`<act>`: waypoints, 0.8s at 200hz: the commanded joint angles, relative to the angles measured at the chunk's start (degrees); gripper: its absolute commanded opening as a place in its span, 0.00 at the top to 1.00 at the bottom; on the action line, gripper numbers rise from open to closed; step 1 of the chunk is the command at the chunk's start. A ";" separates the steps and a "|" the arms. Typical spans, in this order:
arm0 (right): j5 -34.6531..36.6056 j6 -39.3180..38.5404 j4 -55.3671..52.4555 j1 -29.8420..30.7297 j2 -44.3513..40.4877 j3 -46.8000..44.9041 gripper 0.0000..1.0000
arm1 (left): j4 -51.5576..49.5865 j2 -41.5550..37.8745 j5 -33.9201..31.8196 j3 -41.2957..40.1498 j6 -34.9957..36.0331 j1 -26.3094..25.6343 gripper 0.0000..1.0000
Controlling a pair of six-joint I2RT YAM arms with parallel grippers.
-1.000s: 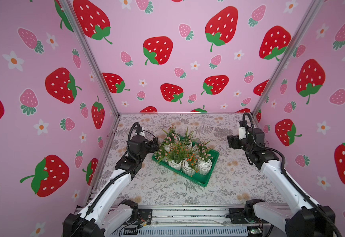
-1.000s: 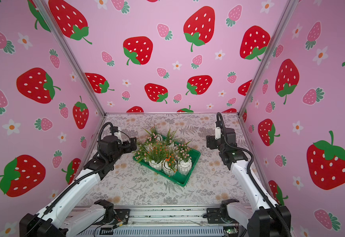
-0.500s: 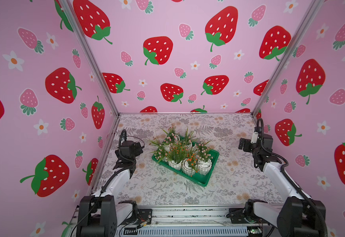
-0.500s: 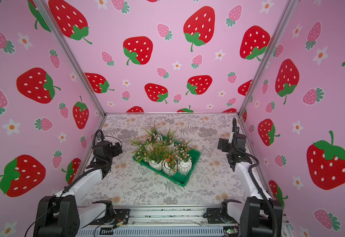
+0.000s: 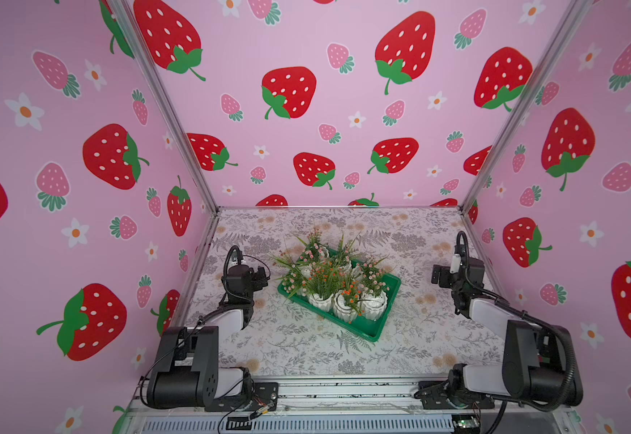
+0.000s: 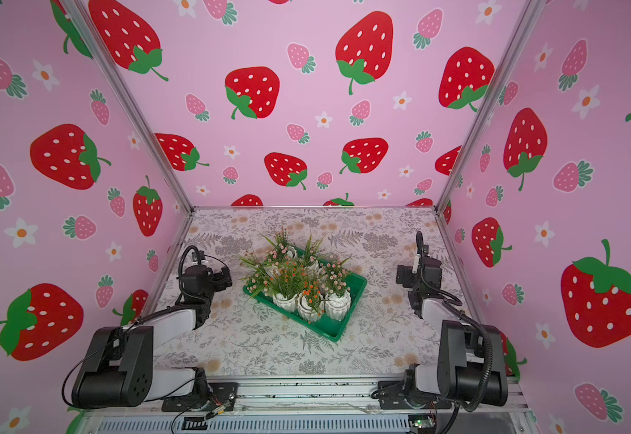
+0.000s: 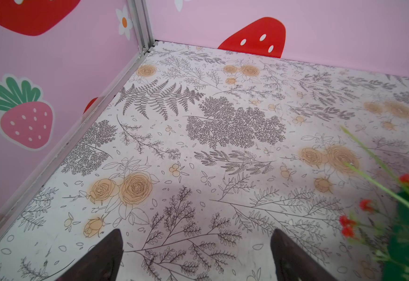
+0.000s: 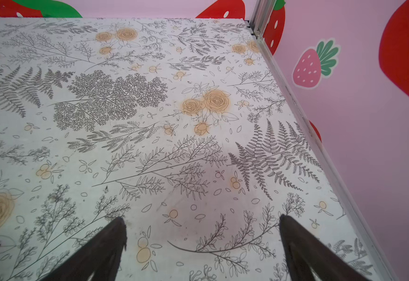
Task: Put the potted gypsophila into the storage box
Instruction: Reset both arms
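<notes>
My left end effector [image 5: 260, 277] hangs released near the table's left edge. Its jaws are spread wide with nothing between them. In the left wrist view its two dark fingers [image 7: 106, 255] frame only bare printed table [image 7: 198, 146]. My right end effector [image 5: 439, 276] is also released and empty, near the table's right edge. In the right wrist view its fingers [image 8: 106, 248] stand wide apart over the fern-and-rose print. My arms [image 5: 494, 315] are folded low toward their bases at the near edge, each well apart from the box.

The box [image 5: 375, 330], green and shallow, sits near the middle of the table, between my two end effectors and turned at an angle to the table's edges. Every one of the pots [image 5: 344, 306] that I can see stands inside it, upright and packed close together. Three white ribbed ones show clearly in the nearer row in both top views. Those behind are mostly hidden by green sprigs [image 5: 317, 278], so I cannot count them surely. The flowers [image 5: 347, 291] are pink on some pots and orange on others.

Some sprigs lean out over the box's left rim, toward my left end effector but apart from it. In the left wrist view a few blurred sprigs with orange-red flowers and a corner of the box show at the edge. Pink walls [image 5: 306, 112] printed with strawberries enclose the table on three sides.
</notes>
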 commanded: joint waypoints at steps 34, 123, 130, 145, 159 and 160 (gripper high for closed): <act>-2.47 -2.90 16.42 0.82 5.82 -2.67 0.01 | 13.55 5.33 0.30 -1.20 3.87 -3.16 0.02; 1.18 -3.29 22.89 2.24 11.57 -3.83 0.01 | 13.65 10.49 -1.24 0.99 2.53 -2.75 0.01; 1.03 -3.37 22.49 2.20 11.80 -3.48 0.01 | 13.55 10.62 -0.75 1.15 2.23 -2.42 0.00; 0.40 -3.73 21.40 2.26 11.88 -2.91 0.01 | 12.82 10.57 0.49 1.50 1.84 -1.60 0.01; 0.39 -3.73 21.46 2.26 11.85 -2.91 0.01 | 12.58 10.70 0.57 1.54 1.75 -1.59 0.01; 0.39 -3.73 21.50 2.26 11.84 -2.91 0.01 | 12.61 10.72 0.55 1.51 1.76 -1.60 0.01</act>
